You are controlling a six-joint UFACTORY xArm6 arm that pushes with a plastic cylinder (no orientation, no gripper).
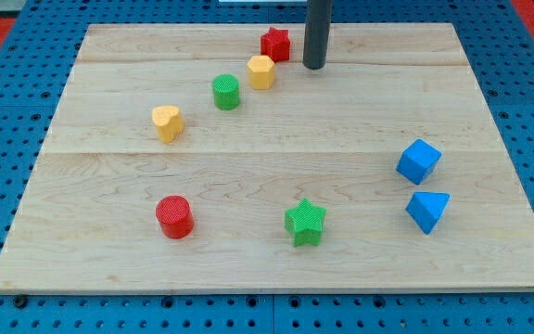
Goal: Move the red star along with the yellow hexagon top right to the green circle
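The red star [275, 44] lies near the view's top, just left of my tip [314, 66]. The yellow hexagon [260, 71] sits just below and left of the star, almost touching it. The green circle [226, 92] is below and left of the hexagon, with a small gap. These three blocks form a diagonal line. My tip stands on the board to the right of the star and hexagon, apart from both.
A yellow heart [167, 122] lies left of the green circle. A red circle [174, 217] and a green star [305, 223] sit near the view's bottom. A blue cube [418, 161] and a blue triangular block [427, 211] are at the right.
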